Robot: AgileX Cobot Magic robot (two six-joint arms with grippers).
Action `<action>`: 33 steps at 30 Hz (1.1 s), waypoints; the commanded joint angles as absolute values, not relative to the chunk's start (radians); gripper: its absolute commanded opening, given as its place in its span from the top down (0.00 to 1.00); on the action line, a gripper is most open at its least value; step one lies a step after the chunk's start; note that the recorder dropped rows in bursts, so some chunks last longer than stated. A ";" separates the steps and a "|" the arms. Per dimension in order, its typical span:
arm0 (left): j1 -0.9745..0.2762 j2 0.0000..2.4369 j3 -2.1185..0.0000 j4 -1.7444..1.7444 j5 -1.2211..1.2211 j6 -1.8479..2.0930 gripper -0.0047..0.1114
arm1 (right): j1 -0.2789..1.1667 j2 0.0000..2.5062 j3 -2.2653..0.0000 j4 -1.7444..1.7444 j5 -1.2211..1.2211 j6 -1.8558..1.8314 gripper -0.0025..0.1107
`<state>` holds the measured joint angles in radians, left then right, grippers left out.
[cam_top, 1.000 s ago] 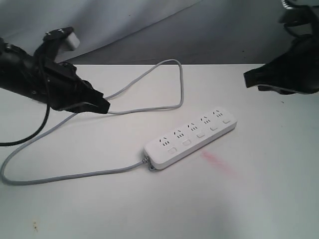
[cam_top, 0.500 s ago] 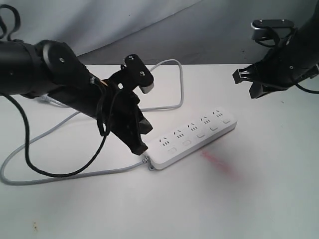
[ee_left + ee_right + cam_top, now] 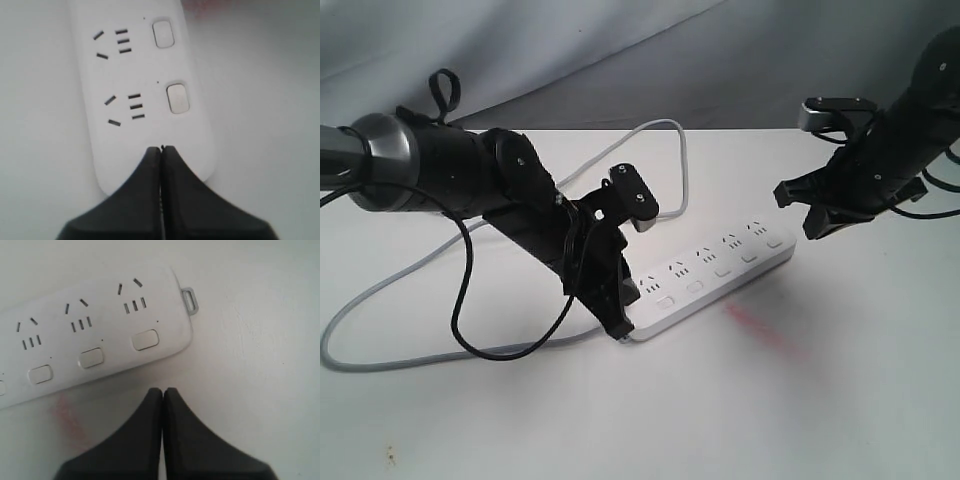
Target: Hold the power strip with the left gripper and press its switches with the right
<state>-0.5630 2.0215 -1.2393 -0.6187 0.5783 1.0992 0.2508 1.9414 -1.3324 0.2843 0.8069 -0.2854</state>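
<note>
Exterior view: the strip [image 3: 715,272] lies slantwise mid-tabletop [image 3: 840,400], its cord [image 3: 665,150] looping off far and left. The left end effector [image 3: 618,318] sits at the strip's near-left end, jaws pressed together and holding nothing; whether it touches I cannot tell. The right end effector [image 3: 798,212], also closed and empty, hangs just off the far-right end, apart from the strip.

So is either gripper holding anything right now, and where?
Nothing gripped. Left gripper is shut over the cord end of the power strip; right gripper shut, off the strip.
</note>
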 commanded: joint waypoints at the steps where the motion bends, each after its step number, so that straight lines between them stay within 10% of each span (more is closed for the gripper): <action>1: -0.570 2.032 -1.250 -0.619 0.568 1.099 0.96 | 0.246 1.970 -1.339 0.298 0.764 -0.304 0.98; 33: -0.599 2.097 -1.250 -0.414 0.548 1.099 0.96 | 0.269 2.031 -1.341 0.438 0.667 -0.424 0.98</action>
